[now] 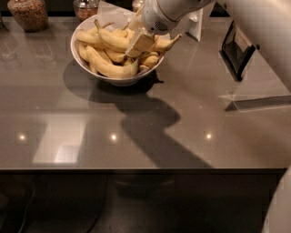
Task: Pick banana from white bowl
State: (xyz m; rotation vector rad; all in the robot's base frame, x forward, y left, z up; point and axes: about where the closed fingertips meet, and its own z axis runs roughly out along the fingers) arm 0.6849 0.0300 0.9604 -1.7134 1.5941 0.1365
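Note:
The white bowl (pixel 119 81) stands at the back of the grey table, left of centre, and holds several yellow bananas. The long curved banana (pixel 111 69) lies along the front inside wall of the bowl. A thicker banana with a dark upturned tip (pixel 164 43) rests on the right rim. A shorter banana with its stem sticking up (pixel 111 40) lies on top. My gripper (pixel 138 43) reaches down from the upper right into the middle of the pile, just above and behind the long banana. The arm hides the back right of the bowl.
Two glass jars stand at the back left, one with brown grains (pixel 28 13) and one smaller (pixel 85 8). A black tablet-like stand (pixel 236 49) and a clear holder (pixel 259 95) are at the right. The table's front edge (pixel 136 169) runs across the lower view.

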